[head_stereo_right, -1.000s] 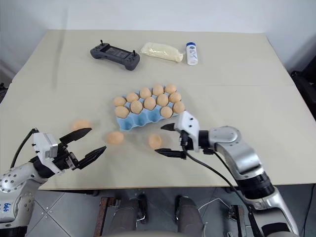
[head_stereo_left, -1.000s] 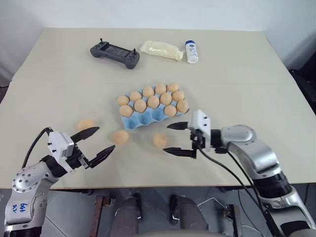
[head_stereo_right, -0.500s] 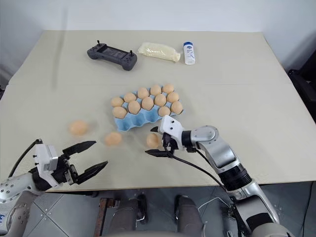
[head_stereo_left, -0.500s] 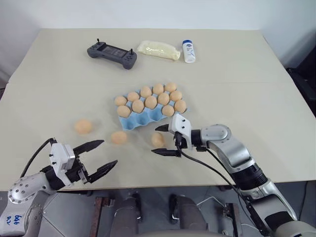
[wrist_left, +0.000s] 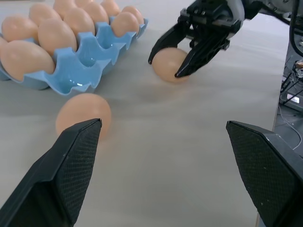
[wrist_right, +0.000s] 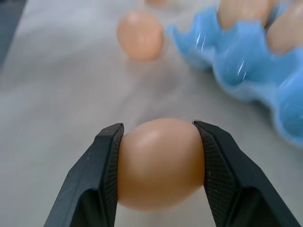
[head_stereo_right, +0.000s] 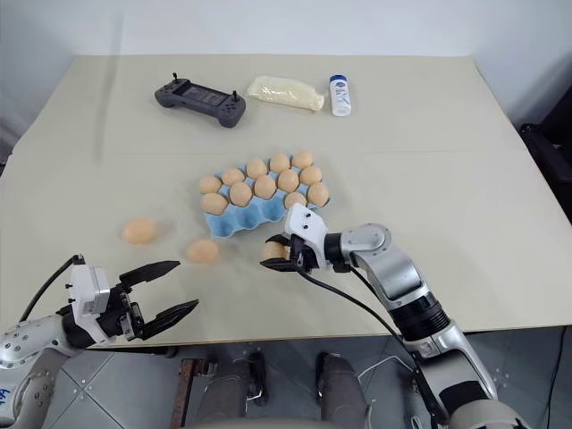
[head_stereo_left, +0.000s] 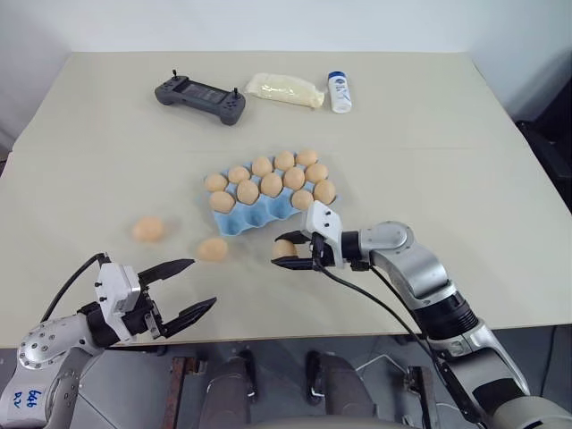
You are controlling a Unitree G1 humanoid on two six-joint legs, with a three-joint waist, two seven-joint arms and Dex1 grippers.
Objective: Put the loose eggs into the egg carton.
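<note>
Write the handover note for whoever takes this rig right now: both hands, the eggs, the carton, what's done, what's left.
Right hand: shut on a loose egg, at the table just in front of the egg carton.
Left hand: open, holding nothing, near the table's front edge.
Two more loose eggs on the table: one in front of the carton's left end, one further left.
Carton: two back rows hold eggs; the front-row cups look empty except the two at the right end.
Done: one egg gripped, not yet lifted.
Left: put it in a front cup, then the other two.
</note>
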